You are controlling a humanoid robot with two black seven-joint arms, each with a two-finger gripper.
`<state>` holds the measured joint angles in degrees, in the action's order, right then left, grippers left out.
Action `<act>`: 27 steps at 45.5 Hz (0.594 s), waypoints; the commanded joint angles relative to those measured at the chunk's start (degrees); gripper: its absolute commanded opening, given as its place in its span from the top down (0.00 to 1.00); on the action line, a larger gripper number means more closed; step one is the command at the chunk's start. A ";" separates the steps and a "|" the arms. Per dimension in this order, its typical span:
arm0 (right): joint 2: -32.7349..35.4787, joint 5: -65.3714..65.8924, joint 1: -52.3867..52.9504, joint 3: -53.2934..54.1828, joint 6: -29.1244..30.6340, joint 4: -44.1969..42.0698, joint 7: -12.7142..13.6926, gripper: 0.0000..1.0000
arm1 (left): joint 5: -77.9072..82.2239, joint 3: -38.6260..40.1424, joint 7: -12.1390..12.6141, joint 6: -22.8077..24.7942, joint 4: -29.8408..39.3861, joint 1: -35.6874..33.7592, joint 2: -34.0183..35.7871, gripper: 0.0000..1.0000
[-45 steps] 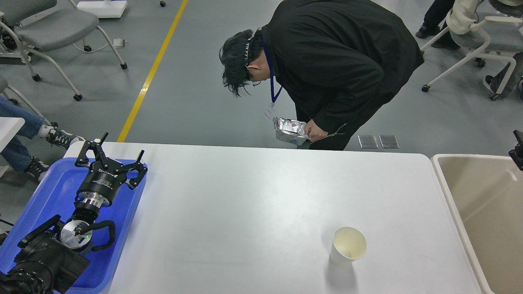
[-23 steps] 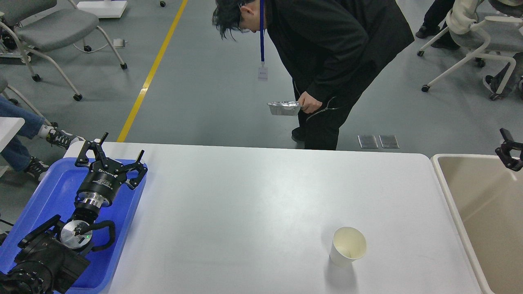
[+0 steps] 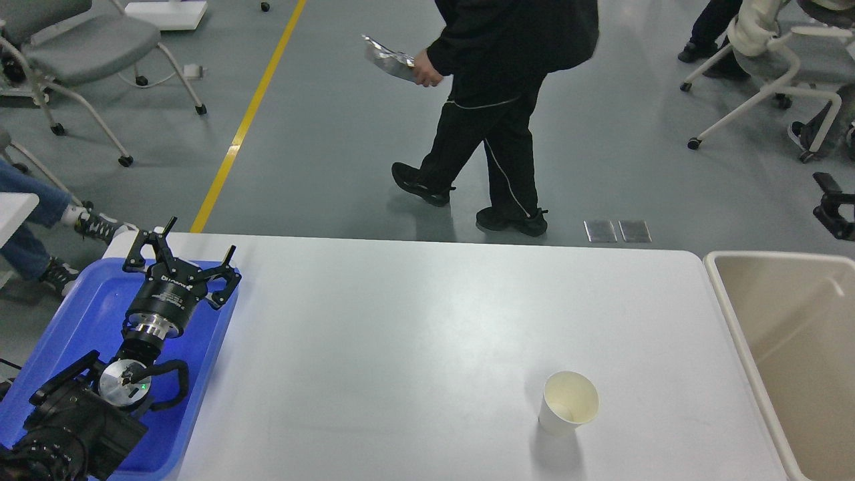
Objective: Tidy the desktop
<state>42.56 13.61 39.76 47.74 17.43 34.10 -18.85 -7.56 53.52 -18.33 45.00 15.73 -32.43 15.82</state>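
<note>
The white desktop (image 3: 414,314) fills the middle of the head view. A white paper cup (image 3: 568,403) stands upright and empty on it, towards the front right. My left gripper (image 3: 202,235) is open and empty, held above the far right corner of the blue tray (image 3: 93,300) at the table's left end. My right gripper (image 3: 833,206) shows only partly at the right edge, above the far side of the beige bin (image 3: 735,334). Its fingers cannot be told apart.
A person in black (image 3: 494,100) walks on the floor beyond the table's far edge, carrying a foil container (image 3: 391,59). Wheeled chairs (image 3: 80,47) stand at the far left and far right. Someone's legs (image 3: 40,214) show at the left.
The person has straightened up and stepped away from the table's far edge, lifting the foil container. My right gripper has come a little into view and risen. My left arm has not moved.
</note>
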 commanded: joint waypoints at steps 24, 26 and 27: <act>2.00 29.79 40.48 -65.22 0.50 20.56 0.92 0.00 | 0.00 0.00 -0.04 0.00 0.00 0.00 0.00 0.00; 1.65 32.25 41.44 -65.93 0.85 21.62 0.92 0.00 | 0.00 0.00 -0.04 0.00 0.00 0.00 0.00 0.00; 1.56 33.31 41.80 -66.28 0.94 22.06 0.92 0.00 | 0.00 0.00 0.05 0.00 0.00 0.00 0.00 0.00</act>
<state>44.73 34.84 72.02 -7.32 17.67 47.67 -18.02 -7.56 53.53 -18.31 45.00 15.72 -32.43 15.82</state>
